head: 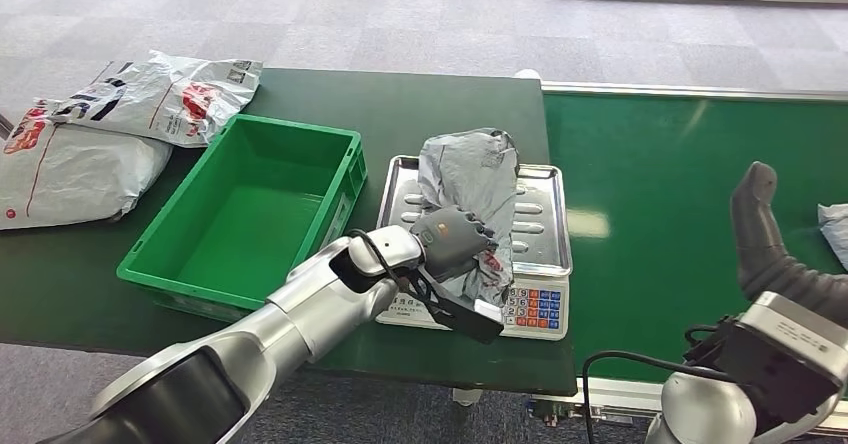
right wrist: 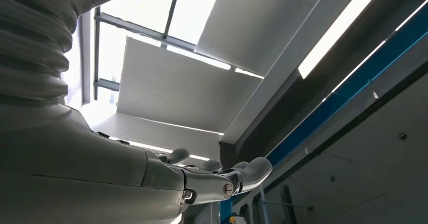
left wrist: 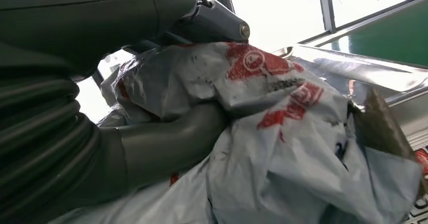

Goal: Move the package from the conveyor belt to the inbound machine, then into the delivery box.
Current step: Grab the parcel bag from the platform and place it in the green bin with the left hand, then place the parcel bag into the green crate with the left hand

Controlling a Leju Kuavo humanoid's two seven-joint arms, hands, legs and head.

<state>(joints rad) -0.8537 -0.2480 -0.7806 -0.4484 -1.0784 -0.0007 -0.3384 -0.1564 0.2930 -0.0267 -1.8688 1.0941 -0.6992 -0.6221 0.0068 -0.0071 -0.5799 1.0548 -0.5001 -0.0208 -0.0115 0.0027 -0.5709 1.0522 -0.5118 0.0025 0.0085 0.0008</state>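
Packages: four — one crumpled grey plastic mailer (head: 470, 189) on steel-tray scale (head: 545, 254), gripped by left hand (head: 452, 247) | two white plastic bags (head: 120, 129) on tabletop (head: 440, 99), one more on green surface at far right | right hand (head: 760, 229) — fingers spread, empty.

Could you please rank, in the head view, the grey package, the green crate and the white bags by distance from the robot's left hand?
From the left hand:
1. Grey package, gripped by it, lying on the scale.
2. Green crate, just to its left.
3. White bags, beyond the crate, at the table's far left.
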